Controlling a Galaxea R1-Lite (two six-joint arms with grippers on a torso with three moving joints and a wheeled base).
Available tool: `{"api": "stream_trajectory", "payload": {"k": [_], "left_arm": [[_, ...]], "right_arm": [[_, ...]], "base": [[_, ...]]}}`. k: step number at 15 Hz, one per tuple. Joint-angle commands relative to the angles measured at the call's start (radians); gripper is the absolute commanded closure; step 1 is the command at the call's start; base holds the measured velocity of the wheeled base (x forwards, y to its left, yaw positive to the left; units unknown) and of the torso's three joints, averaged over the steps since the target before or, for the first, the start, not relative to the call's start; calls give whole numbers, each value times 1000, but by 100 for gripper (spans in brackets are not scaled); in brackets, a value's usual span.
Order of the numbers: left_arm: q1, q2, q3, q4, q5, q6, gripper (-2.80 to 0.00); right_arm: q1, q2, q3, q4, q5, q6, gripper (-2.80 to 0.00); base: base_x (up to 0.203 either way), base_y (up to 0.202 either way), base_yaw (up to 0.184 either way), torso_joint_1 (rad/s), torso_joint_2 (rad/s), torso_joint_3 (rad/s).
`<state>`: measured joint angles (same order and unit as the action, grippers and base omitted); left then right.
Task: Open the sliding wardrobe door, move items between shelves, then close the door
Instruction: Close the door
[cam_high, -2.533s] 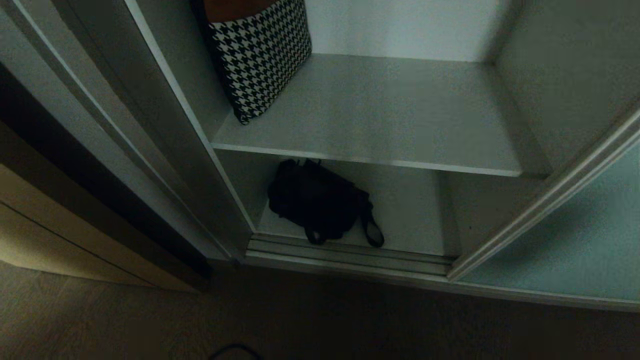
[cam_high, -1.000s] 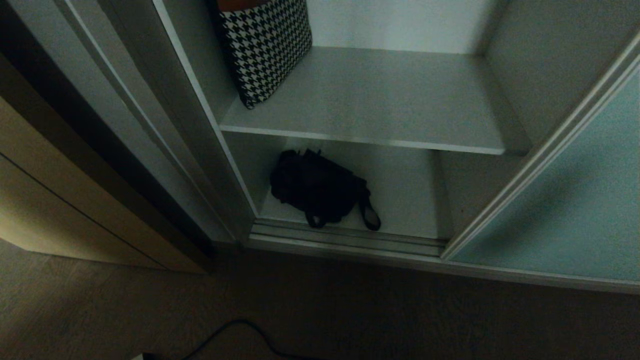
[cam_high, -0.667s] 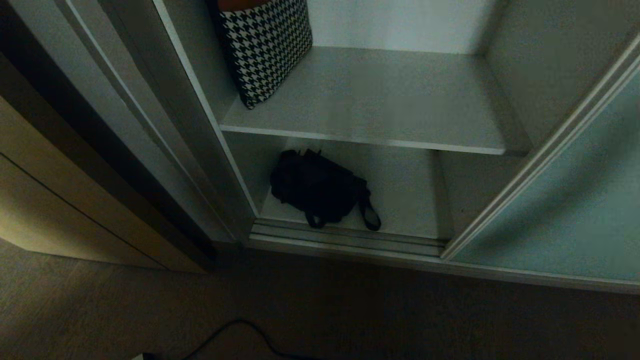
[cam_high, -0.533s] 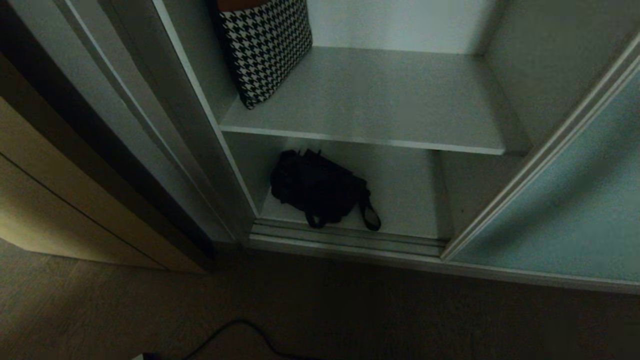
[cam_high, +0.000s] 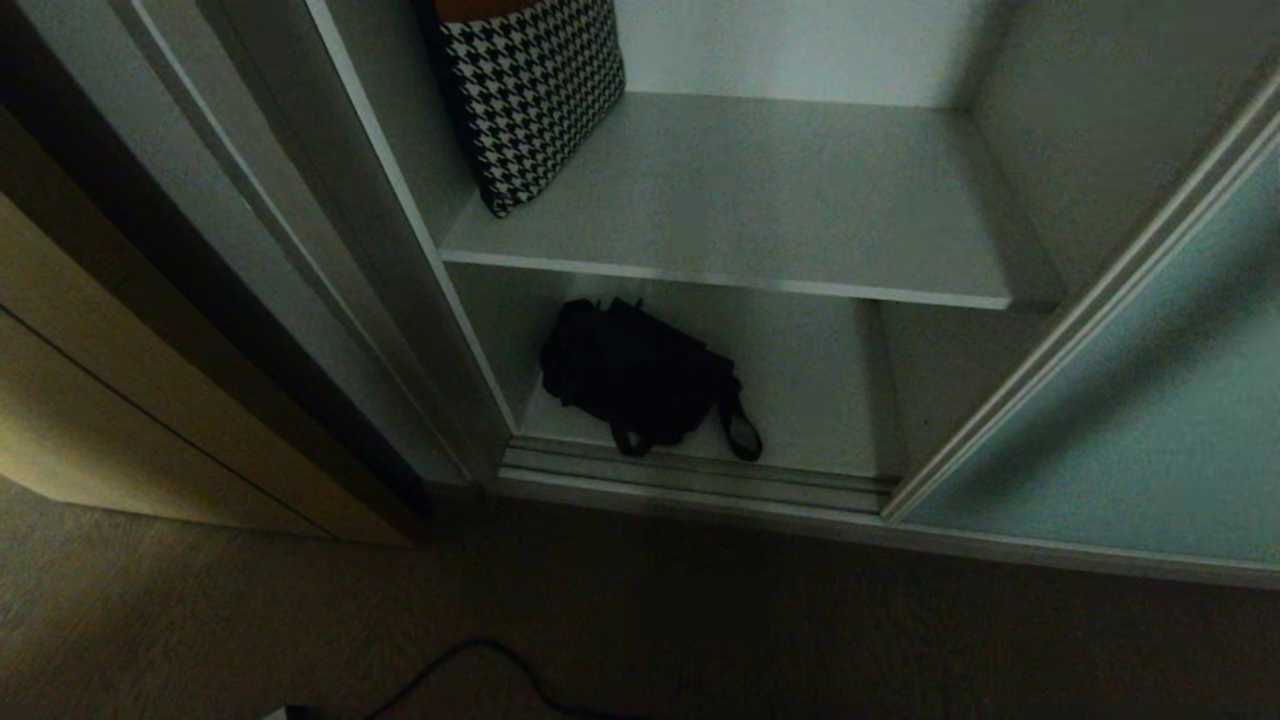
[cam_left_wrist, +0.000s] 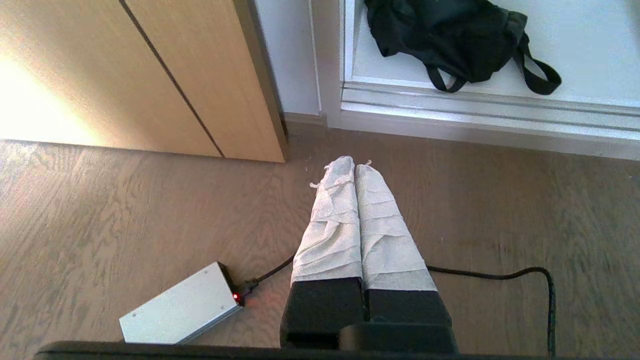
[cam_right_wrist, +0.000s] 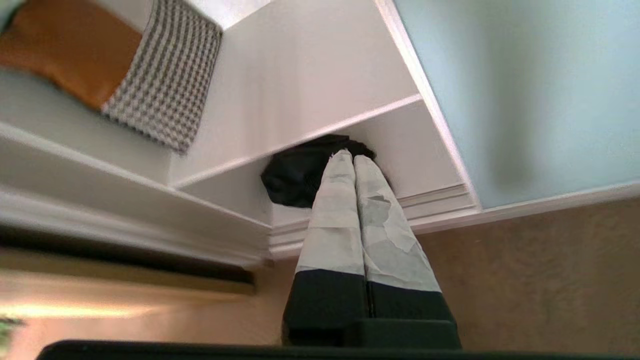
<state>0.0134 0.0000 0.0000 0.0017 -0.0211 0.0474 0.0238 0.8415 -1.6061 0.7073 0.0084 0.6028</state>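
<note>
Taped fingers of the right gripper are pressed together, empty, aimed at the black bag. Left gripper likewise closed, over floor short of the bag. Bag lies on the bottom shelf; sliding wardrobe door already open. Transfer and closing remain.

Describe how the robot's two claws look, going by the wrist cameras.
The left claw and the right claw look alike: two long tapering fingers wrapped in wrinkled pale grey tape, rising from black blocky bases. The right claw's tape has a torn, peeling patch on one finger. The arms themselves are out of view.
</note>
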Motion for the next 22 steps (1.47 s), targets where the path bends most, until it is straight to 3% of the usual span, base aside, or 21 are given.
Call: {"api": "stream_trajectory", "payload": {"k": [1,3,6,8,10,17,22], "left_arm": [[0,2,0,0,0,0,0],[0,2,0,0,0,0,0],[0,2,0,0,0,0,0],[0,2,0,0,0,0,0],[0,2,0,0,0,0,0],[0,2,0,0,0,0,0],[0,2,0,0,0,0,0]], "right_arm": [[-1,122,-66,7,-2,44,0],[-44,181,-92,4,20,99,0],[-215,226,-87,-15,224,124,0],[-283,263,-85,-38,340,154,0],[-318,307,-86,-77,406,169,0],[-376,432,-74,-247,426,169,0],[-381,500,-64,-284,424,170,0]], "base": [[0,0,0,0,0,0],[0,0,0,0,0,0],[0,0,0,0,0,0],[0,0,0,0,0,0],[0,0,0,0,0,0],[0,0,0,0,0,0],[0,0,0,0,0,0]]}}
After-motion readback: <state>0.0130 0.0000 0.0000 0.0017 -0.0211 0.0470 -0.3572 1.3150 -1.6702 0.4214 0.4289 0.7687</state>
